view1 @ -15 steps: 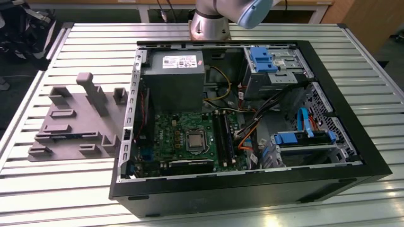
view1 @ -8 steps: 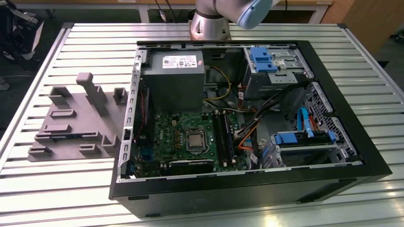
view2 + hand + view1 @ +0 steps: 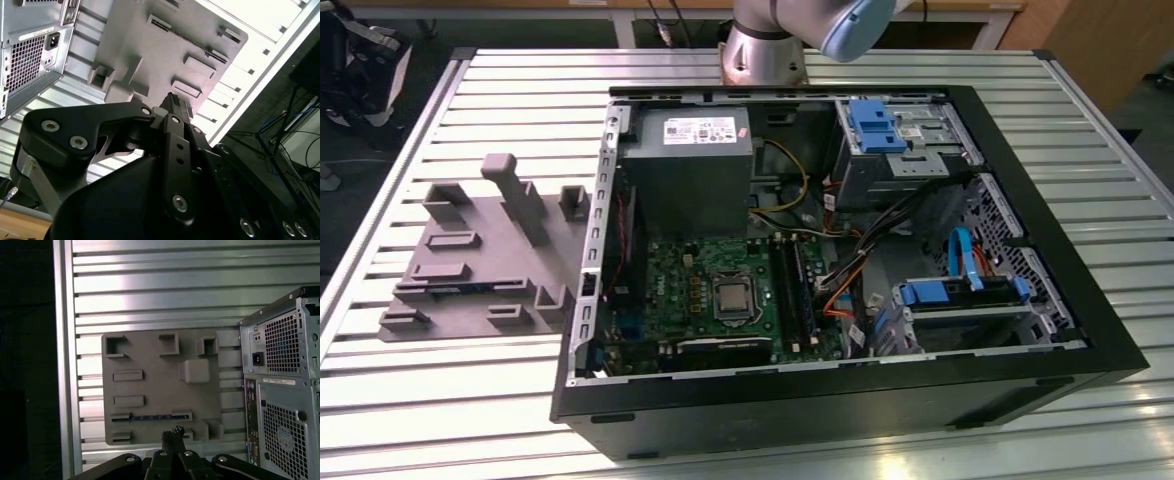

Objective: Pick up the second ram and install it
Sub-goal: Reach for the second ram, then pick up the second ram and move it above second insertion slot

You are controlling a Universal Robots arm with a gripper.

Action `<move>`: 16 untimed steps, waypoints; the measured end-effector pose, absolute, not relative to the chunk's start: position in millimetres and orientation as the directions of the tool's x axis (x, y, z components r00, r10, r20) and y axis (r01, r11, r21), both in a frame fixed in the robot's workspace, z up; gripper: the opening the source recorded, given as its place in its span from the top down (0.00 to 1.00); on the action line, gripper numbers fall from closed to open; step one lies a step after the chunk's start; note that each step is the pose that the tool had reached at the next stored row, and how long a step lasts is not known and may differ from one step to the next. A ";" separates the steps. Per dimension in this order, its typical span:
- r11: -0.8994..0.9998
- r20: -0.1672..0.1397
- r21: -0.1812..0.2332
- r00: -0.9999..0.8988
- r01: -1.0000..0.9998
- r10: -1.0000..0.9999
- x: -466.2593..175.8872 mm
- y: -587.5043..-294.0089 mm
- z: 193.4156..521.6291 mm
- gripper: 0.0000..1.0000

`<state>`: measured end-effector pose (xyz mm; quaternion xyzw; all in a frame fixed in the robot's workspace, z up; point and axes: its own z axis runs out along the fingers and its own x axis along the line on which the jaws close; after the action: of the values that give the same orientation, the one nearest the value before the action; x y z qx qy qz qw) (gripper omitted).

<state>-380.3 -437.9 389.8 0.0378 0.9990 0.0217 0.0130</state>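
Ram: the ram (image 3: 150,417) lies lengthwise in a long narrow slot of the gray fixture (image 3: 160,390). It shows as a thin dark strip with bluish spots, and nothing grips it. In the exterior view the ram (image 3: 438,289) is a blue-dark line low on the fixture (image 3: 480,250).
Ram's edges: a raised block stands at each end of the slot. Flat fixture surface runs along both long sides, and the strip's upper edge is uncovered.
Gripper: in the first wrist view the gripper (image 3: 173,434) hangs well above the fixture, over the fixture's edge just beside the ram's row. In the second wrist view the gripper (image 3: 177,106) also hangs over the fixture (image 3: 165,50).
Fingers: the fingers (image 3: 167,437) are together, with nothing between them.
Room around the fixture: bare slats of the tabletop (image 3: 150,290) lie on all sides. A narrow strip of slats separates the fixture from the computer case (image 3: 280,390), and the tabletop's outer rail runs along the fixture's far side.
Computer case: it lies on its side on the tabletop (image 3: 494,100) with the top open, at the exterior view's right of the fixture. The black rim of the case (image 3: 854,400) frames the opening.
Inside the case: the green motherboard (image 3: 680,280) sits on the side nearest the fixture. Orange and black cables (image 3: 854,280) cross just beside it.
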 end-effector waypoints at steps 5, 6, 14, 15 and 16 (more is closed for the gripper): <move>0.997 -0.024 0.044 -0.998 0.065 0.066 -386.8 -438.7 389.7 0.89; 0.997 -0.024 0.044 -0.998 0.061 0.062 -388.5 -439.0 389.7 0.89; 0.997 -0.024 0.044 -0.998 0.058 0.059 -396.5 -440.7 389.0 0.89; 0.997 -0.024 0.044 -0.998 0.058 0.059 -396.5 -440.7 389.0 0.89; 0.997 -0.024 0.044 -0.998 0.058 0.059 -396.5 -440.7 388.9 0.89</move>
<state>-396.5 -440.7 388.9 0.0291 0.9993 0.0218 0.0129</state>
